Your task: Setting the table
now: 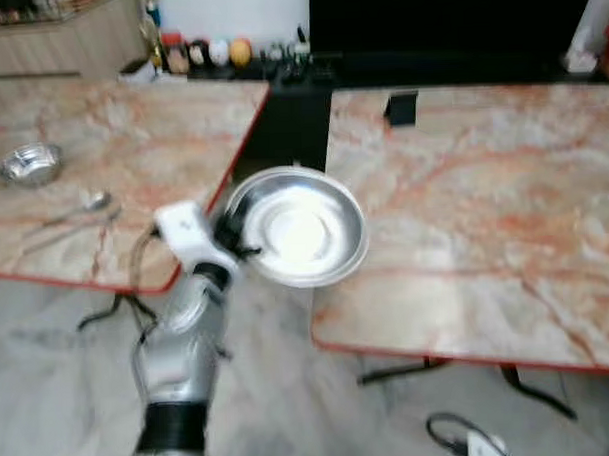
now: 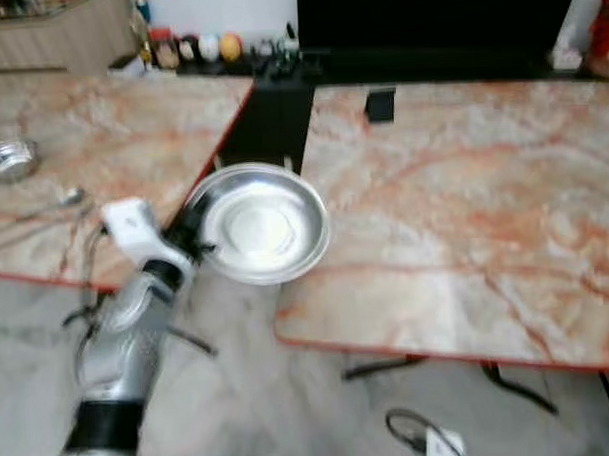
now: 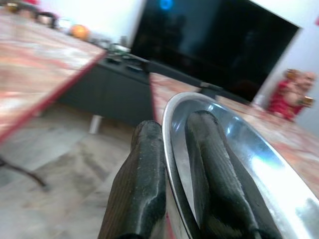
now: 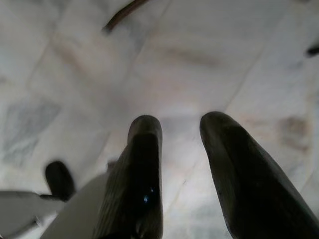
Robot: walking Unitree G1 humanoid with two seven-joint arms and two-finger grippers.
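Left gripper [image 1: 228,241] raised, apparently clamped; right gripper [image 4: 179,144] hangs parted.

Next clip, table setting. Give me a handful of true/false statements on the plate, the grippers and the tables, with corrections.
1. The left gripper pinches the rim of the steel plate. True.
2. The plate lies flat in the middle of the right table. False: it is held over the gap, overlapping that table's near-left corner.
3. A small steel bowl sits on the left table. True.
4. The right gripper holds a spoon. False: its fingers are apart, empty, above the floor.
5. A spoon lies inside the bowl. False: it lies on the left table beside it.
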